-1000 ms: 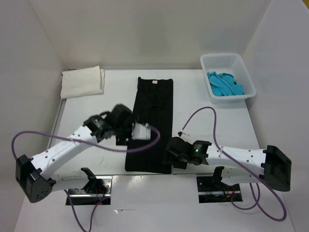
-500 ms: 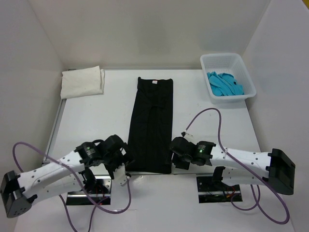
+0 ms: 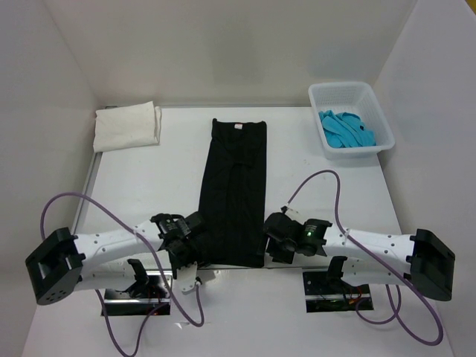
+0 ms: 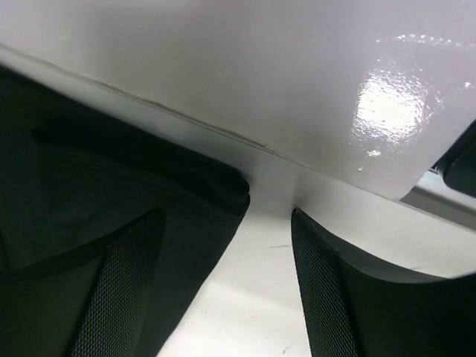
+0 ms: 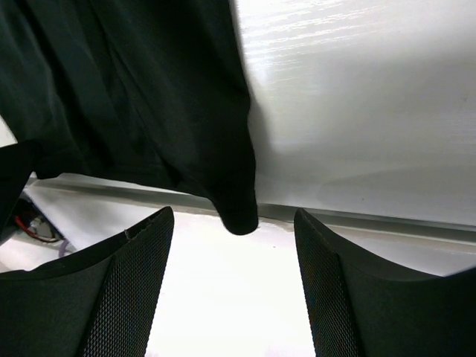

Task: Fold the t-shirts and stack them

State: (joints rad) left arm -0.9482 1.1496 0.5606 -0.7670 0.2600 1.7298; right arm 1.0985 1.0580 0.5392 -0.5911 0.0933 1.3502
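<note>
The black t-shirt [image 3: 232, 186] lies as a long narrow strip down the middle of the table. My left gripper [image 3: 195, 256] is at its near left corner, open. In the left wrist view [image 4: 227, 297] the shirt's corner [image 4: 216, 190] sits just ahead of the gap, with the left finger [image 4: 119, 297] over the cloth. My right gripper [image 3: 266, 251] is at the near right corner, open. There the shirt's rounded corner [image 5: 239, 212] hangs just ahead of the jaws [image 5: 234, 297], apart from them. The cream-white t-shirt [image 3: 126, 126] lies folded at the back left. The turquoise t-shirt [image 3: 346, 130] is crumpled in the basket.
A white plastic basket [image 3: 387, 137] stands at the back right, against the side wall. Both arms' purple cables loop over the near part of the table [image 3: 141, 193]. The table's near edge runs right beside both grippers.
My left arm swung back from the shirt's left side to its near left corner, and its jaws narrowed a little. The right gripper shifted only slightly.
</note>
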